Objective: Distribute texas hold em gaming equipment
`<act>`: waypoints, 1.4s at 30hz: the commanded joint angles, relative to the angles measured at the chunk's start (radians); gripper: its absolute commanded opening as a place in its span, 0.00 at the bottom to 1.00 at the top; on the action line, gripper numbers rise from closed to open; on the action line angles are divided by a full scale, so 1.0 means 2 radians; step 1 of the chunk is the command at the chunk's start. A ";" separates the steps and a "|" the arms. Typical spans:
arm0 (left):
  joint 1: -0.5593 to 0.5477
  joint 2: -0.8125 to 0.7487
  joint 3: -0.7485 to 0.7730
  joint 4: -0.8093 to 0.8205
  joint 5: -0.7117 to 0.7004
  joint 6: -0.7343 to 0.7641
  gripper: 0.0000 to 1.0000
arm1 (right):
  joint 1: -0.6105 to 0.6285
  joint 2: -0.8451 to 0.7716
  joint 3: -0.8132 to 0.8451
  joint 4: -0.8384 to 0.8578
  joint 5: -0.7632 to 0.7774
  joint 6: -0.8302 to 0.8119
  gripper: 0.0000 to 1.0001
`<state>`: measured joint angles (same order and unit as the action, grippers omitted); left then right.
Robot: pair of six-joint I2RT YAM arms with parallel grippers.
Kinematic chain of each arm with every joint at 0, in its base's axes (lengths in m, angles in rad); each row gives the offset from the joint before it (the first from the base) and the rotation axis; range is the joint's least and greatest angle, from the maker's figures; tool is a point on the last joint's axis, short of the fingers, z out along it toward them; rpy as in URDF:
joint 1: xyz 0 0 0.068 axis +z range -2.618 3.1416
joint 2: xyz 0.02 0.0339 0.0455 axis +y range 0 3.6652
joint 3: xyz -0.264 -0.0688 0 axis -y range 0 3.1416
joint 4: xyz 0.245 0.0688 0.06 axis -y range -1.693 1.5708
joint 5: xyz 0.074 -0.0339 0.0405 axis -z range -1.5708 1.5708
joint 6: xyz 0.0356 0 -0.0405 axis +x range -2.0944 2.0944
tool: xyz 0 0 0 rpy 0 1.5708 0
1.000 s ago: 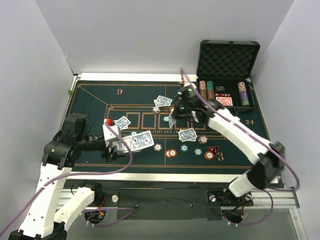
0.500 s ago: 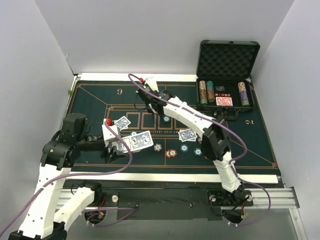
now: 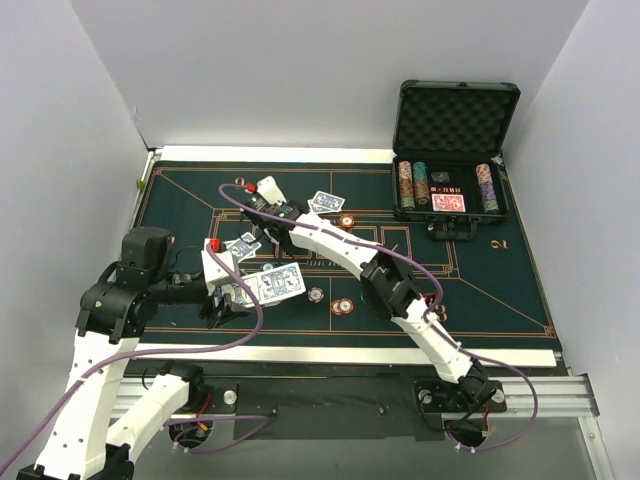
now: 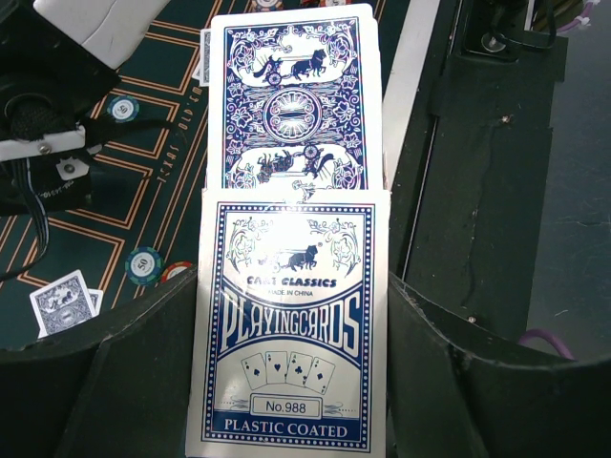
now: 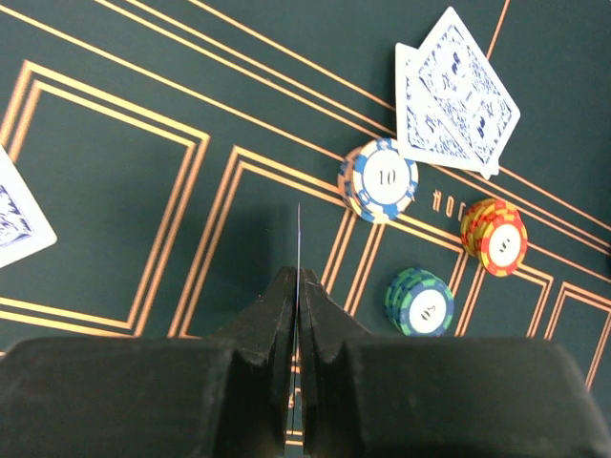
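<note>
Green felt poker layout with orange lines (image 3: 500, 290) covered the table. Over its near-left part the left gripper (image 4: 291, 401) was clamped on a blue-and-white playing-card box (image 4: 291, 334), one black finger pressed to each long side. A blue-backed playing card (image 4: 294, 105) stuck out past the box's far end. The right gripper (image 5: 298, 279), reaching across to the far-left part of the layout, had its jaws pinched together on a single thin card (image 5: 298, 234) seen edge-on above the felt. Beneath it lay a white-and-blue chip stack marked 10 (image 5: 382, 179), just beside two overlapping blue-backed cards (image 5: 456, 95). An orange-and-red chip stack (image 5: 495, 239) and a green-and-blue chip stack (image 5: 420, 301) sat near each other but apart, and another card (image 5: 14, 219) showed at the left edge. At the far right a black foam-lined hard case (image 3: 455, 120) stood open, holding rows of chips and a red-backed deck (image 3: 449, 203).
</note>
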<state>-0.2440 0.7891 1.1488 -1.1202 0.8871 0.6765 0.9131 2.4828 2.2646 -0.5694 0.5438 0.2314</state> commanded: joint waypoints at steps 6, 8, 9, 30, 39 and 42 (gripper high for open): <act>0.003 -0.001 0.022 0.002 0.015 0.000 0.30 | 0.007 0.034 0.058 0.002 0.050 -0.023 0.00; 0.003 0.000 0.022 0.002 0.014 -0.001 0.30 | 0.009 0.037 0.057 0.004 0.062 -0.029 0.00; 0.003 0.000 0.022 0.002 0.014 -0.001 0.30 | 0.011 0.038 0.053 0.008 0.067 -0.034 0.00; 0.003 0.002 0.027 -0.001 0.008 0.002 0.30 | 0.004 0.043 0.024 0.020 -0.035 0.042 0.45; 0.003 -0.003 0.026 0.000 0.007 0.004 0.30 | -0.024 -0.007 -0.032 0.054 -0.151 0.101 0.56; 0.003 -0.003 0.027 0.001 0.007 0.003 0.30 | -0.035 -0.029 -0.044 0.056 -0.177 0.114 0.57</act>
<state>-0.2420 0.7929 1.1545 -1.1320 0.8856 0.6758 0.8650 2.5301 2.2158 -0.4595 0.3000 0.3950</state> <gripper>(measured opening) 0.754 0.566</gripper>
